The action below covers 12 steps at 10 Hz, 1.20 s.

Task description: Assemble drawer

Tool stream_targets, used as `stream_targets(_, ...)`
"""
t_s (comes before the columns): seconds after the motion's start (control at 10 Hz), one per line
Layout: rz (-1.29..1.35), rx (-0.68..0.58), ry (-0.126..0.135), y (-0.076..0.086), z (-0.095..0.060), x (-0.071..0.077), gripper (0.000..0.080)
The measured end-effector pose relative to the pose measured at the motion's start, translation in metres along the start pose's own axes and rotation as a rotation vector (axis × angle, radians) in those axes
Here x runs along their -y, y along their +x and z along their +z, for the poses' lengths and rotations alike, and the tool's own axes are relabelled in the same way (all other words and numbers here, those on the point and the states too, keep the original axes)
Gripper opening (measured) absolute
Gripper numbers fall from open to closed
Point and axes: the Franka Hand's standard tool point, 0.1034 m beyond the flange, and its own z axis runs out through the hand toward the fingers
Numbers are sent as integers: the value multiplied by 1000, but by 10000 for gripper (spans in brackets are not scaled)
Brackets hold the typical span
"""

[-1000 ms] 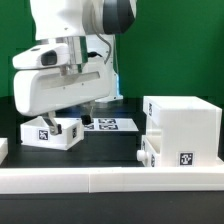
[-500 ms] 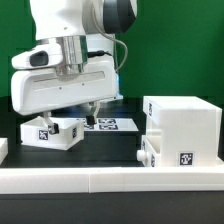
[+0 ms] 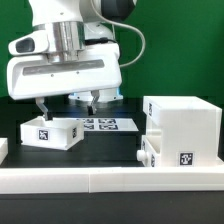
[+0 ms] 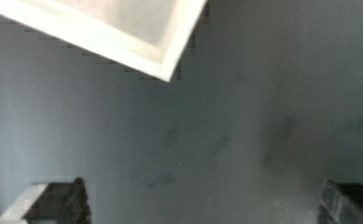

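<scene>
The drawer's large white housing [image 3: 182, 134] stands at the exterior view's right, with the drawer's round knob at its lower left. A small white tray [image 3: 52, 132] lies at the exterior view's left. My gripper [image 3: 66, 103] hangs open just above and behind that tray, its two fingers wide apart and empty. In the wrist view the fingertips [image 4: 53, 200] show at the picture's edge with only dark table between them, and a corner of the white tray [image 4: 133, 30] shows beyond.
The marker board [image 3: 105, 124] lies flat behind the tray. A long low white rail [image 3: 110, 180] runs along the front. A small white piece [image 3: 3, 149] sits at the far left edge of the exterior view.
The arm has risen. The fingers now show spread apart above the left tray, which stays where it was.
</scene>
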Motion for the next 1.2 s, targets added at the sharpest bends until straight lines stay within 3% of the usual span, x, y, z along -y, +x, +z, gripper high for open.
stream_targets(0.1,77,-18,0,-7,1,-1,649)
stream_targets(0.5,283,-18,22,-10,3,3,649)
stream_targets(0.9,297,-13,-4,-45,9,2,649)
stream_targets(1.2,304,-20,-23,-73,35,2,649)
